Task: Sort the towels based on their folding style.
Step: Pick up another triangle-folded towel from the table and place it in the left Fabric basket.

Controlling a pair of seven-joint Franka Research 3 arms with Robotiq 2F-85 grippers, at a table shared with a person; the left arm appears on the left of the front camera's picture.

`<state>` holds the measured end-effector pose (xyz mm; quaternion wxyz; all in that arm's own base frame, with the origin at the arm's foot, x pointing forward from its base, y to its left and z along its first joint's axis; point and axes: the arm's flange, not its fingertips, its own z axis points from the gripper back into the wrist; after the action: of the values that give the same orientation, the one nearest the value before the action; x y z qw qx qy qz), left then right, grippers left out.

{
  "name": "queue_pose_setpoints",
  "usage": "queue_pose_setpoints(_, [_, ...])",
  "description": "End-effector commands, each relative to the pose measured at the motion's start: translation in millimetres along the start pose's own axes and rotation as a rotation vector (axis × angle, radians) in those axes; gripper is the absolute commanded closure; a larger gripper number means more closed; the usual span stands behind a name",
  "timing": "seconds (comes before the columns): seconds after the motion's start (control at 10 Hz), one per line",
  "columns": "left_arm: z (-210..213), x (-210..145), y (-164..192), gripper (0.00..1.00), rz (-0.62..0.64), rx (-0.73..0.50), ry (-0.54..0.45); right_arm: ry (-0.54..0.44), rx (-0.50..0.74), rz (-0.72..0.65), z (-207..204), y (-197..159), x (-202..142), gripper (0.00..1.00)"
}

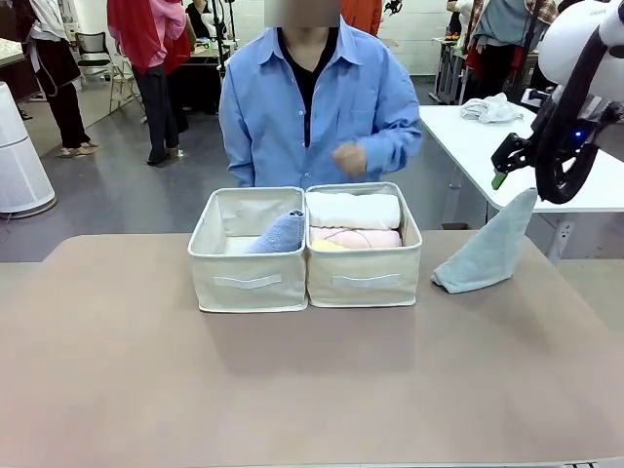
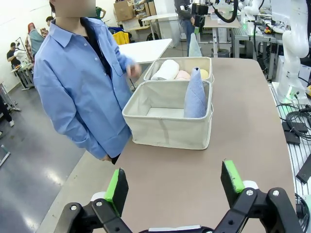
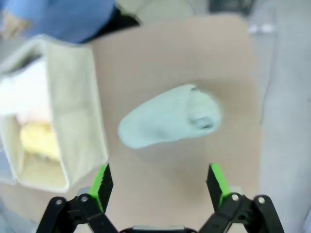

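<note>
The grey-green cone towel point(image 1: 487, 255) is standing tilted on the tabletop point(image 1: 292, 390), just right of the right bin point(image 1: 363, 278) but apart from it, so it is sitting outside either group. Your right jaws are hanging above it, spread wide and gripping nothing (in the wrist view the cone is sitting ahead of the gap between the green pads point(image 3: 102, 182), which suggests you are lining up a grasp).

Its match, the lavender-blue cone point(image 1: 281, 232), is leaning inside the left bin point(image 1: 249, 278). The white roll point(image 1: 353, 210), pink roll point(image 1: 356, 238) and yellow roll point(image 1: 327, 245) are lying together in the right bin. That is why I am judging this cone to be bound for the left bin.

Your left jaws are hanging wide apart and empty at the tabletop's left side, facing the bins. The person's hand point(image 1: 349, 158) is hovering behind the bins.
</note>
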<state>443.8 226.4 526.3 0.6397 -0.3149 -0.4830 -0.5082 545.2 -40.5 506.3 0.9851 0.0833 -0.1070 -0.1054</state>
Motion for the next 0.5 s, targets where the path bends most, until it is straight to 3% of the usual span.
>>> queue_pose_setpoints(0.0, [1,0,-2,0.0,-0.008,-0.002,0.007,0.049,-0.11,-0.26,-4,3,18,0.0])
queue_pose_setpoints(0.1, [1,0,-2,0.0,-0.008,-0.002,0.007,0.08,-0.078,-0.279,-5,1,23,0.0])
queue_pose_setpoints(0.2, [1,0,-2,0.0,-0.008,-0.002,0.007,-0.004,-0.058,-0.141,-6,-11,11,0.0])
queue_pose_setpoints(0.4, [1,0,-2,0.0,-0.008,-0.002,0.007,-0.004,-0.058,-0.141,-6,-11,11,0.0])
